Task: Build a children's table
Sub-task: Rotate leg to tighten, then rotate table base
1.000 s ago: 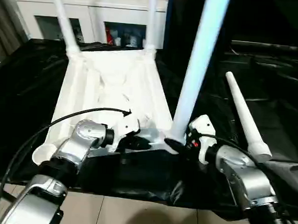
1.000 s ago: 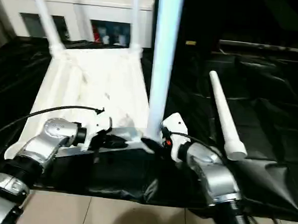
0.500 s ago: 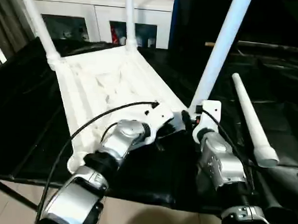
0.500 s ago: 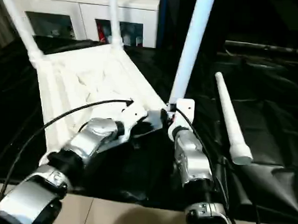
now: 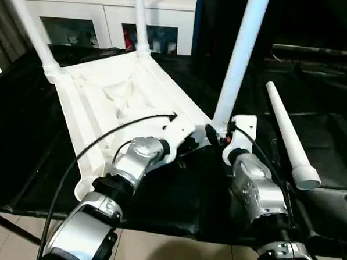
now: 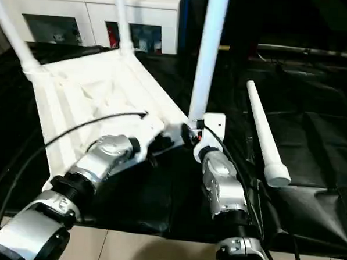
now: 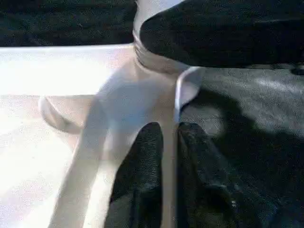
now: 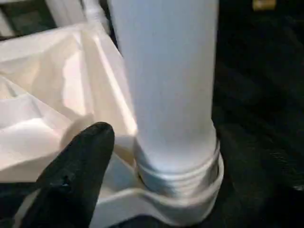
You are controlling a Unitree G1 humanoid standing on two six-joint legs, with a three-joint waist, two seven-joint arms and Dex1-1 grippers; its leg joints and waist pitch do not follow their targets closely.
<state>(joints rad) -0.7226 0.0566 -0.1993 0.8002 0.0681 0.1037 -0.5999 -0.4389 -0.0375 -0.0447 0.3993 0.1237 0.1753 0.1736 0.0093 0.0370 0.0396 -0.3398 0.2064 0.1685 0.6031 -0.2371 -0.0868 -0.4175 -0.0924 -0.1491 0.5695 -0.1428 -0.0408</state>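
The table top (image 5: 114,98) lies upside down on a black cloth (image 5: 22,134), ribbed underside up. Two legs (image 5: 138,20) stand in the far corner sockets and a third leg (image 5: 238,57) stands in the near right socket. A fourth leg (image 5: 286,136) lies loose on the cloth to the right, well apart from the top. A white cabinet (image 5: 110,13) stands behind.

The left gripper (image 7: 170,142) is clamped on the thin near rim of the top, just beside the third leg's socket: the left wrist view shows its two black fingers (image 7: 145,156) pressed to either side of the rim, with only the plastic edge between them. The head views show only that this gripper reaches the rim.

The right gripper (image 5: 215,134) sits at the base of the third leg. In the right wrist view one black finger (image 8: 78,161) stands beside the threaded base, apart from it, so the jaws stand spread and hold nothing.
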